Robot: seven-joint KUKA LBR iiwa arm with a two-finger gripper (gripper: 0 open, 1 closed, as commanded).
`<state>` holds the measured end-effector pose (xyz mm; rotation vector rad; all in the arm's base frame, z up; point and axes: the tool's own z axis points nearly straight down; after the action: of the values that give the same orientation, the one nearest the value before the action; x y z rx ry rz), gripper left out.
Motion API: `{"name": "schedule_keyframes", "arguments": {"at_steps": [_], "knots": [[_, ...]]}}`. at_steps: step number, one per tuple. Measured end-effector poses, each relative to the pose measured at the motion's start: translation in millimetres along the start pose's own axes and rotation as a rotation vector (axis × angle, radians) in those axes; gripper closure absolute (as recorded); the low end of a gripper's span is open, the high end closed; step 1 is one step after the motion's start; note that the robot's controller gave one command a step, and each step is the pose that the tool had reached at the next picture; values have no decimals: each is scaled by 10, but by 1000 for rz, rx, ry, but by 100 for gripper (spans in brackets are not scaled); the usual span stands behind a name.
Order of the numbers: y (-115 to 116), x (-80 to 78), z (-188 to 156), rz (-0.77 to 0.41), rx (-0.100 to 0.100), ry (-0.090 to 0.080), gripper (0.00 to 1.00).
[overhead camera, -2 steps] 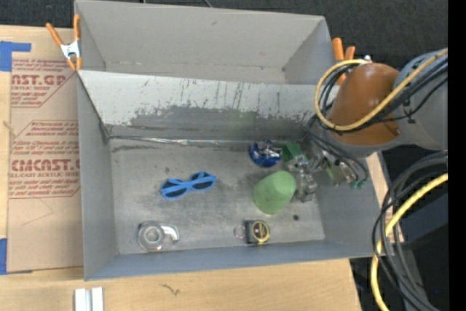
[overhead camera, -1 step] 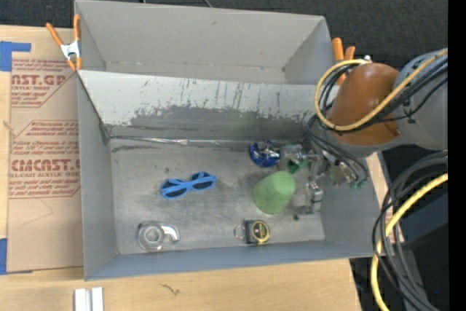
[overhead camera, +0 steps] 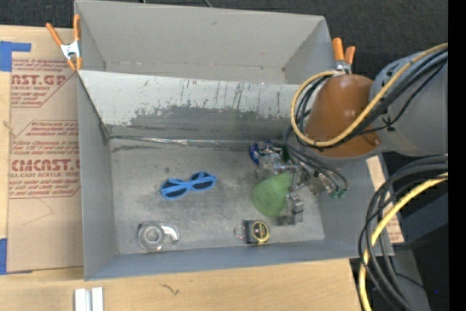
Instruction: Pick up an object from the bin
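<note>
My gripper (overhead camera: 290, 180) is low over the right part of the bin floor, below the orange wrist cover. A pale green rounded thing (overhead camera: 270, 196) lies right against its left side, partly under its metal parts. A small blue thing (overhead camera: 256, 151) peeks out just beyond the gripper, toward the back wall. In front of the gripper, near the front wall, a small round compass rests on the floor.
Blue sunglasses (overhead camera: 188, 184) lie flat in the middle of the floor. A clear round tape roll (overhead camera: 154, 235) sits in the front left corner. The sloped back wall rises behind the gripper, and the arm and its cables cover the bin's right side.
</note>
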<state>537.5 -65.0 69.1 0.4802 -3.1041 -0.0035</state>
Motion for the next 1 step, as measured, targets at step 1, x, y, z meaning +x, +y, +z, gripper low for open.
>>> {"name": "schedule_keyframes", "arguments": {"at_steps": [1], "knots": [[-29, -9, -24, 3, 3, -4, 100]]}}
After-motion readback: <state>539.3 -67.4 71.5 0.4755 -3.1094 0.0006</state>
